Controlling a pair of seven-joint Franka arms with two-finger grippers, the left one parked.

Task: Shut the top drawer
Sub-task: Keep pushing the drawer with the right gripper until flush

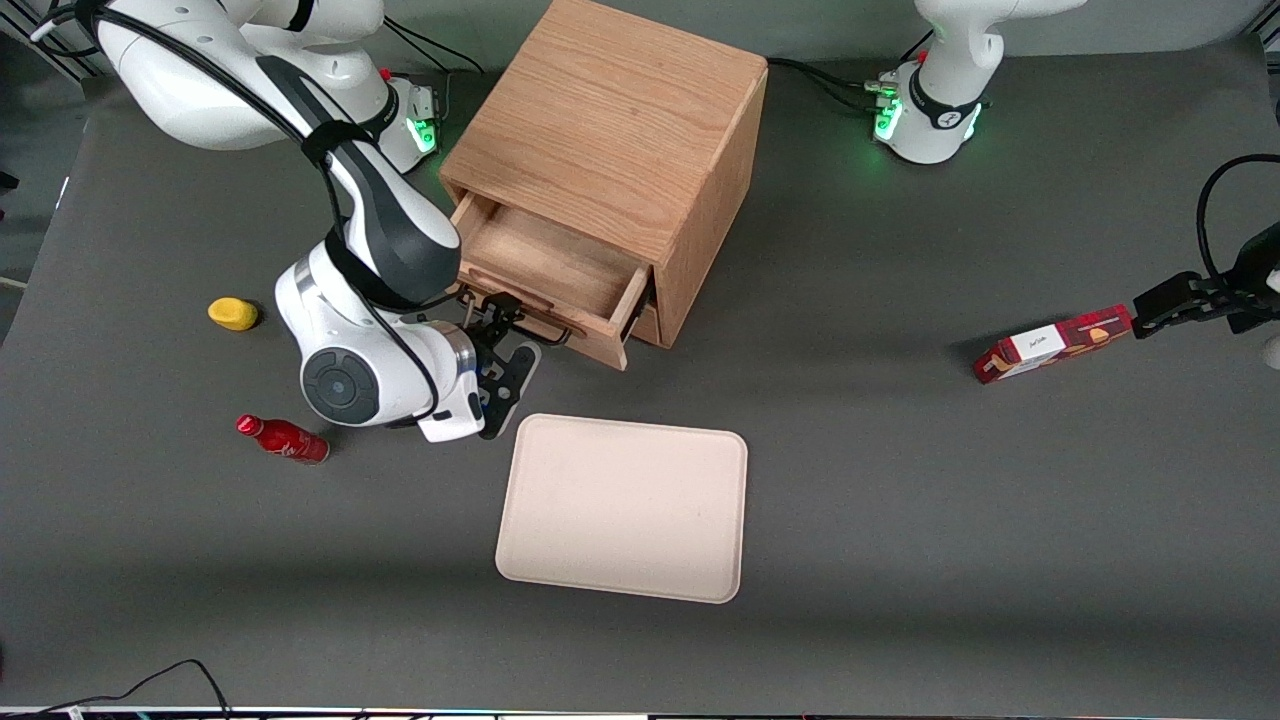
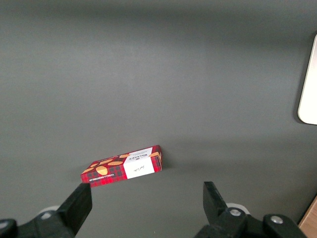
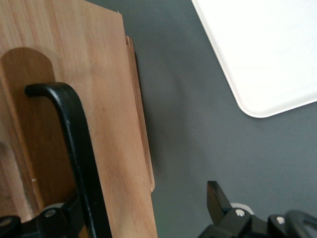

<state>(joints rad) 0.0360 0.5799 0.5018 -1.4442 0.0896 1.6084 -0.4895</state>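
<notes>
Top drawer [image 1: 545, 275]: standing pulled out of the wooden cabinet [image 1: 610, 130], above the tray [image 1: 625, 505].
Gripper [image 1: 505, 345]: sitting at the drawer front, jaws spread open around the black handle [image 3: 74, 148].

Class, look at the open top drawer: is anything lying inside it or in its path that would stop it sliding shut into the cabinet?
Nothing visible does. The top drawer stands pulled out of the cabinet, and the part of its tray that shows is bare wood. The claw is right at the drawer's front by the black handle, with nothing between them.
</notes>
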